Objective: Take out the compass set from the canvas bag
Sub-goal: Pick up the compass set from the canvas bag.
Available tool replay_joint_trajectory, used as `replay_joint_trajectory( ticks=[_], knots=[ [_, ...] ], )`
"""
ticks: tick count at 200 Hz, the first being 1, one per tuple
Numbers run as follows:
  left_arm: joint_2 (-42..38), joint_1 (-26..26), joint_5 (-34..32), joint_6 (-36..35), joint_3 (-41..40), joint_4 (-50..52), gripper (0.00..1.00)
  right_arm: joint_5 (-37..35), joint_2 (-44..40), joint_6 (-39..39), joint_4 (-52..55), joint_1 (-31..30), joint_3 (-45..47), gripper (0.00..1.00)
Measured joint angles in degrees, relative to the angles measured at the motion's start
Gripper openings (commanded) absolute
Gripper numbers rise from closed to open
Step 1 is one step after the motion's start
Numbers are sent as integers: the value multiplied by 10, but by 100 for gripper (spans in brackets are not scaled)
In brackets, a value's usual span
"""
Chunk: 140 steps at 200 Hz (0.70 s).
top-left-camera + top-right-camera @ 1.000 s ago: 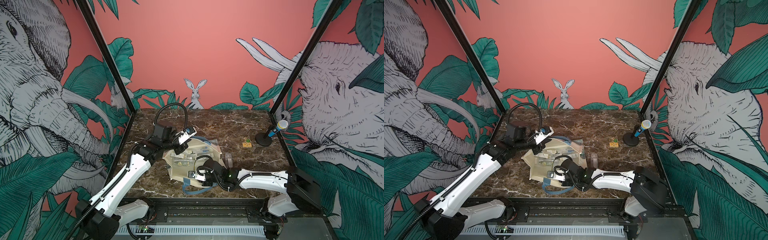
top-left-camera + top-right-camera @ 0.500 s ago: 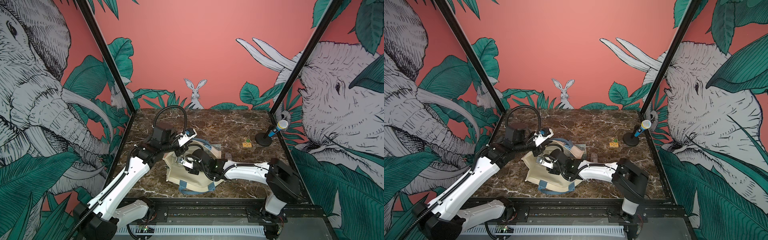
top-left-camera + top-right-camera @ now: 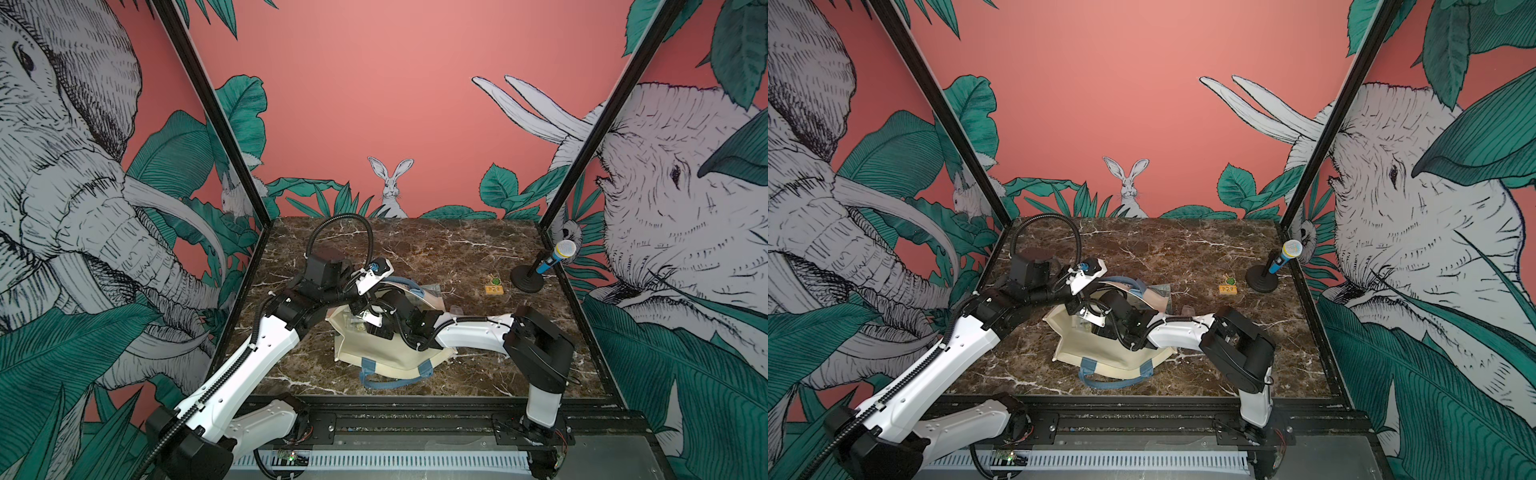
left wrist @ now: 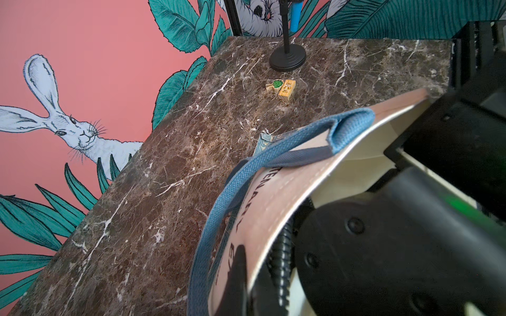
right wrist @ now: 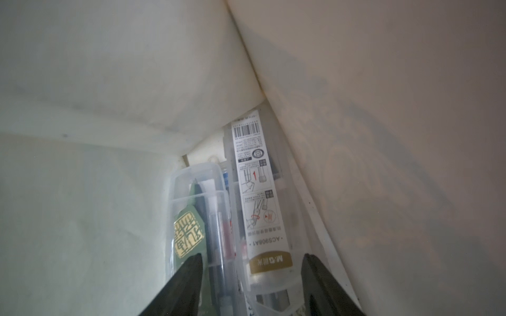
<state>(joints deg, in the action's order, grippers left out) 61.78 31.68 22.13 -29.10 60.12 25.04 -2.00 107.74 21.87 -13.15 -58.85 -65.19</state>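
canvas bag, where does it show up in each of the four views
Top view: canvas bag lies low in the middle of the picture.
Top view: canvas bag sits in the same spot, a little further left.
Left wrist: its lettered outer side is seen close up.
Right wrist: only its cream inside shows.
Shared landmark: small wooden block, absent from the right wrist view.

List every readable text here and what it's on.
"ACS908A1": white label on the clear compass case, upside down.
"M·G": that label's gold band.
Barcode, fine print: too small.
Gold characters on the green tag: illegible.
Lettering on the canvas bag: partly hidden, unreadable.
Marks on the wooden block: too small.
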Motion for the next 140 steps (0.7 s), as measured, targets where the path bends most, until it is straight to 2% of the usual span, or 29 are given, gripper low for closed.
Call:
replay_joint_trajectory(
  ticks=[25,55,75,140],
  knots=[
    [0,-2,-8,0,-4,-2,0,14,23,-6,-19,7,-14,61],
    [0,-4,-18,0,-6,-8,0,32,42,-19,-31,10,-29,54],
    [0,-4,-18,0,-6,-9,0,47,42,-36,-30,10,-27,52],
    [-12,2,5,0,-14,-11,0,68,-23,-122,9,18,66,56]
  ],
)
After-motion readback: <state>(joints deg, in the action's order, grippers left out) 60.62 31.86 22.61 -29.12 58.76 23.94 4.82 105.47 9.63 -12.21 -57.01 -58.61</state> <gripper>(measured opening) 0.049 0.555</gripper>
